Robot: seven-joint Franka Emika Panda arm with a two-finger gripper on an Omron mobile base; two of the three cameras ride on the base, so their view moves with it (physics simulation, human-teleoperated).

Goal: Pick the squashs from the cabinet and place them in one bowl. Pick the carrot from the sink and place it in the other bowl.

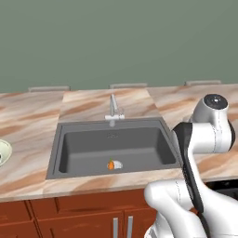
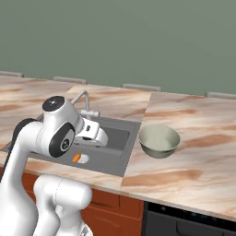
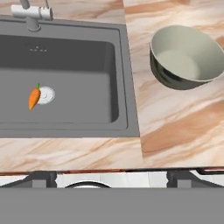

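The carrot (image 1: 111,164) (image 3: 34,98) (image 2: 76,157) lies on the floor of the dark grey sink (image 1: 83,139) (image 3: 87,65), touching the round drain (image 3: 46,95). The greyish bowl (image 2: 159,140) (image 3: 186,59) stands empty on the counter right of the sink. A pale green-cream bowl (image 1: 2,151) peeks in at the left edge of the left base view. My gripper (image 3: 111,178) hangs open above the counter's front edge, between sink and greyish bowl, holding nothing. The squashs and the cabinet are out of view.
A slim silver tap (image 1: 113,109) (image 2: 85,102) rises behind the basin. Marbled counter (image 2: 193,166) runs to both sides. Red-brown low doors (image 1: 93,218) sit under the counter, and a dark appliance front (image 2: 189,221) lies lower right.
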